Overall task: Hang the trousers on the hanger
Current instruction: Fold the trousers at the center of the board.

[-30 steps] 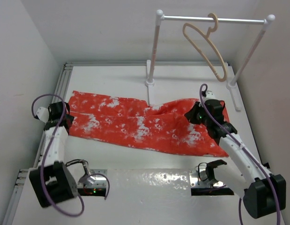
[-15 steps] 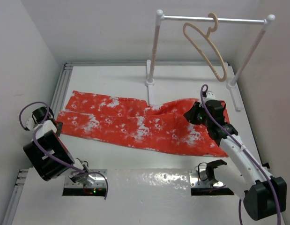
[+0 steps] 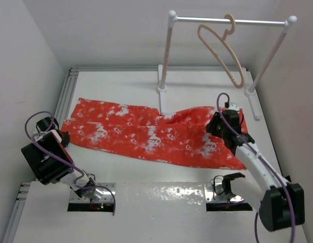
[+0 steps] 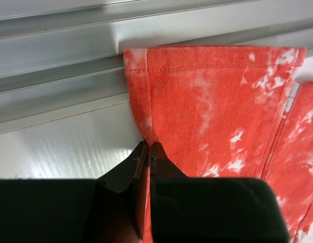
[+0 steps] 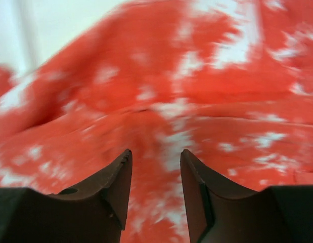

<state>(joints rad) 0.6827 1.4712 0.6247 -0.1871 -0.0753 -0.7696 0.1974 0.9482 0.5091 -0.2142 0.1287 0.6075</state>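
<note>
The red-orange trousers (image 3: 146,134) with white blotches lie flat across the table, one end at the left and the other at the right. The pale wooden hanger (image 3: 222,50) hangs by its hook from the white rail at the back right, with nothing on it. My left gripper (image 3: 62,137) sits at the trousers' left end. In the left wrist view that gripper (image 4: 148,147) is shut on the side edge of the trousers (image 4: 212,101), a thin strip of cloth between its jaws. My right gripper (image 3: 217,124) hovers over the right end, and the right wrist view shows it (image 5: 156,154) open above the trousers (image 5: 161,91).
A white rail (image 3: 229,21) on two posts stands at the back right, one post (image 3: 164,61) just behind the trousers. An aluminium track (image 3: 65,96) runs along the table's left edge, close to the left gripper. White walls close in on both sides.
My left arm has come down close to the table, and its gripper has shut on the trousers' left edge. My right gripper has opened and shifted slightly right.
</note>
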